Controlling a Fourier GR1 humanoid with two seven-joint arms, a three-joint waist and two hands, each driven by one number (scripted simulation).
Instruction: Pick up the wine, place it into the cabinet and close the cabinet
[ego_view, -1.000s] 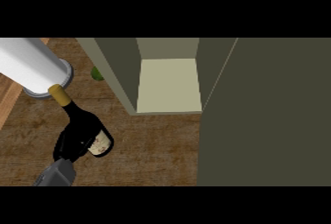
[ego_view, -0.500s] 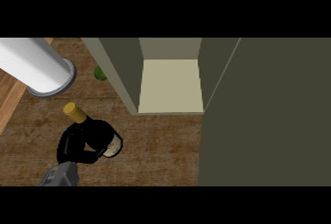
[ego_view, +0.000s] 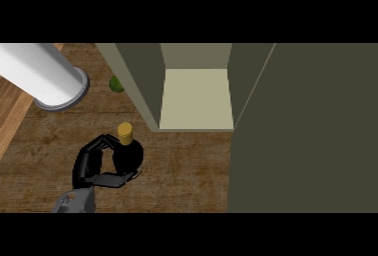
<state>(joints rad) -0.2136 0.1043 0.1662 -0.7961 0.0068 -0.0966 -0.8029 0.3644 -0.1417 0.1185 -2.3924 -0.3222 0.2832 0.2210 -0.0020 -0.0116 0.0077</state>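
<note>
At the far left a thick white cylinder (ego_view: 40, 75) slants in from the upper edge over the wooden bench (ego_view: 177, 170). Lower down, a grey forearm rises from the bottom edge, and its black hand (ego_view: 94, 162) curls round the dark wine bottle (ego_view: 127, 152), fingers wrapped about the body; which of the robot's hands it is cannot be told from this view. The bottle's yellow cap (ego_view: 125, 131) points toward the cabinet. A small green object (ego_view: 116, 84) lies just beside the cabinet's left wall. The cabinet (ego_view: 196, 100) stands open, showing its pale shelf. Its dark door (ego_view: 303, 130) fills the right side.
</note>
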